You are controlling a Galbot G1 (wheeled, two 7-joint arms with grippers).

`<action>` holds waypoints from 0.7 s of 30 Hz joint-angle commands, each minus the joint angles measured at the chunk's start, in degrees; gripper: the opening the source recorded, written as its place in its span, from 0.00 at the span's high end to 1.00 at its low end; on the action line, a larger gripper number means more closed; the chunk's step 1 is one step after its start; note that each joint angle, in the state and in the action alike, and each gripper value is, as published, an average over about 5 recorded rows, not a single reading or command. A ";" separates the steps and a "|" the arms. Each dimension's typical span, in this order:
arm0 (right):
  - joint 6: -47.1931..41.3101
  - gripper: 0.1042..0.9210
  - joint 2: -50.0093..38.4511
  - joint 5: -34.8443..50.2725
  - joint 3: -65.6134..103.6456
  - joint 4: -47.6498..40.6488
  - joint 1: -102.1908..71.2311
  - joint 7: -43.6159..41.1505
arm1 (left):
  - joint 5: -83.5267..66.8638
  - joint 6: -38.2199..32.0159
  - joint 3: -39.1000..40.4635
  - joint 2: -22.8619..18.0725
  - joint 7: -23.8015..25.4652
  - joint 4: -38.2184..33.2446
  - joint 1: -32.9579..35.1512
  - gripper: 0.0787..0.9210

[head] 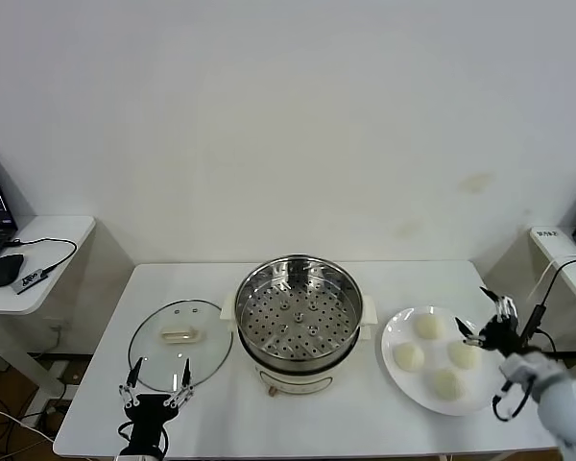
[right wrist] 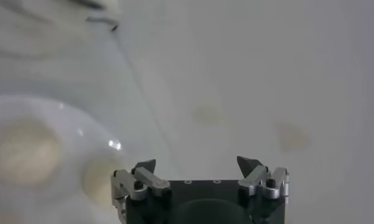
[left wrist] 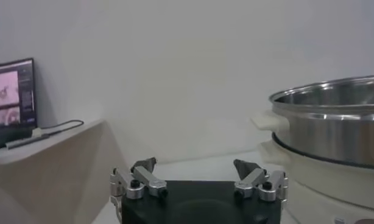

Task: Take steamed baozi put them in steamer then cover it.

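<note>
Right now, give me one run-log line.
baozi: four on plate | steamer: empty | cover: off, on table | left end effector, right end effector: open

The steamer (head: 299,320) sits in the middle of the tabletop (head: 96,423). The cover (head: 180,343) lies flat beside it, toward the left edge. Four steamed baozi (head: 427,327) rest on a plate (head: 394,379) toward the right edge.

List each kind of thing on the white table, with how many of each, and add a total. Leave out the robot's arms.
Steamed baozi, all on the plate: 4
Plate: 1
Steamer, nothing on its tray: 1
Cover, lying flat on the table beside the steamer: 1
Total: 7
</note>
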 commanded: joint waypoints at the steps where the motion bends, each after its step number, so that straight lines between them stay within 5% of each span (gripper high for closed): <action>1: -1.63 0.12 -20.00 -2.41 -23.03 -15.26 23.65 -25.45 | 3.39 -1.30 -0.31 0.04 -0.54 0.28 -0.26 0.12; 9: -2.97 0.12 -19.60 6.51 -47.63 -22.64 46.01 -32.59 | 3.80 -1.88 -1.49 0.19 -0.72 0.55 -0.01 0.12; 21: -2.60 0.12 -11.64 7.35 -63.41 -31.74 58.45 -34.99 | 4.08 -1.86 -2.46 0.09 -0.55 0.81 -0.14 0.12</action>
